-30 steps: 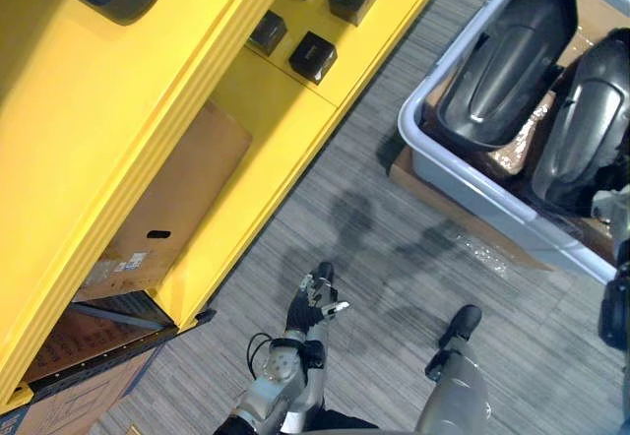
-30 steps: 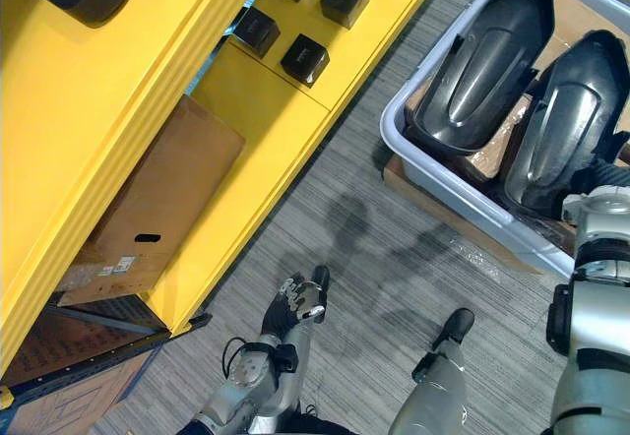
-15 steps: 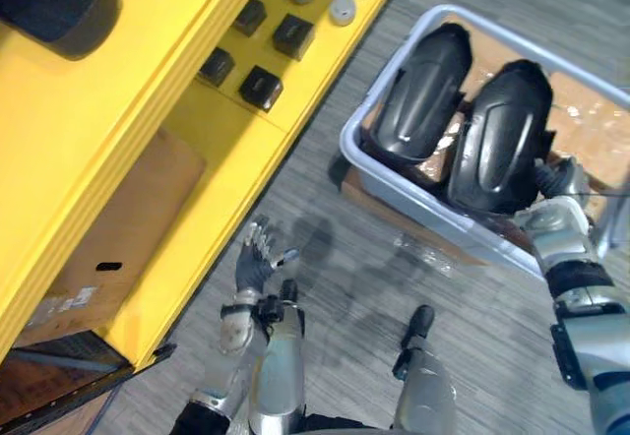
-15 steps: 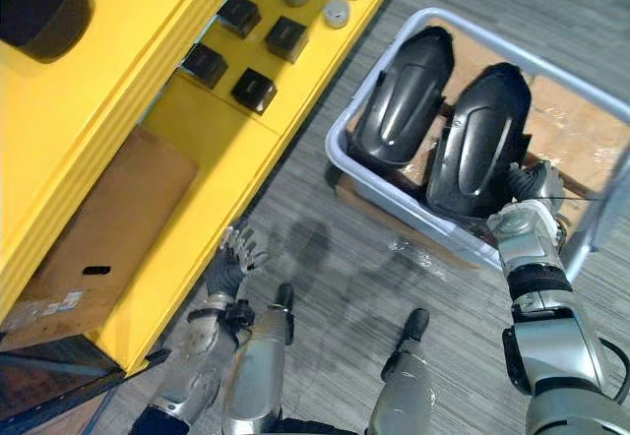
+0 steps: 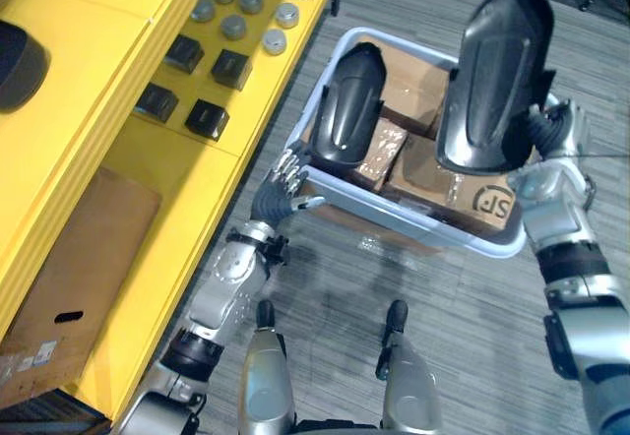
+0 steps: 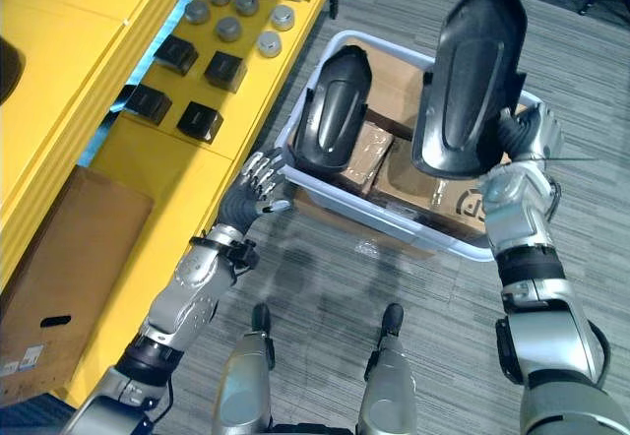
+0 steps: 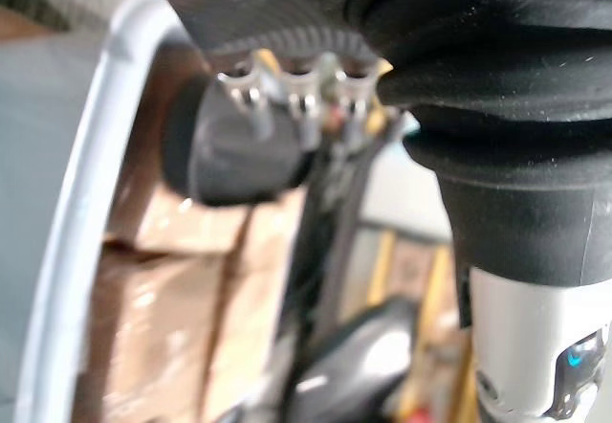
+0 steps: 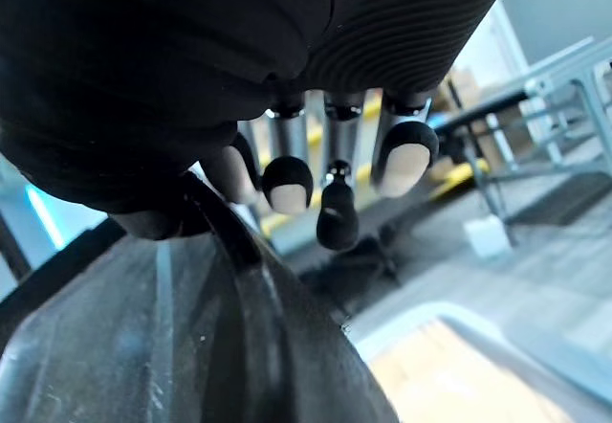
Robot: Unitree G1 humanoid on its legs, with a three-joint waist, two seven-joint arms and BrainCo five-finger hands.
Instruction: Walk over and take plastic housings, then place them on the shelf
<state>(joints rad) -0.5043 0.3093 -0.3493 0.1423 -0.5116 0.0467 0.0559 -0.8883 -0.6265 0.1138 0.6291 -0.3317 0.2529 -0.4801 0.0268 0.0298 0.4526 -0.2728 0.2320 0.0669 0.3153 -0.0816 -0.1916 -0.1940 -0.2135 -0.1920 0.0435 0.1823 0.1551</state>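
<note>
At 9 to 11 o'clock the yellow shelf [image 5: 98,71] runs along my side, its edge close by my left arm. Bare carpet [image 5: 463,307] lies open from 3 to 6 o'clock. On the shelf sit black blocks [image 5: 207,117] and grey round parts [image 5: 233,27], with a brown carton [image 5: 69,278] on the level below. At 12 o'clock stands the bin [image 5: 394,220], with cardboard boxes [image 5: 423,174] inside it and a second housing [image 5: 346,110] leaning at its shelf end. My left hand [image 5: 276,194] is spread and released just beside that corner's rim. At 1 o'clock my right hand [image 6: 527,135] has its fingers [image 8: 287,179] clenched over the edge of the held housing [image 5: 492,81], which stands upright above the bin.
</note>
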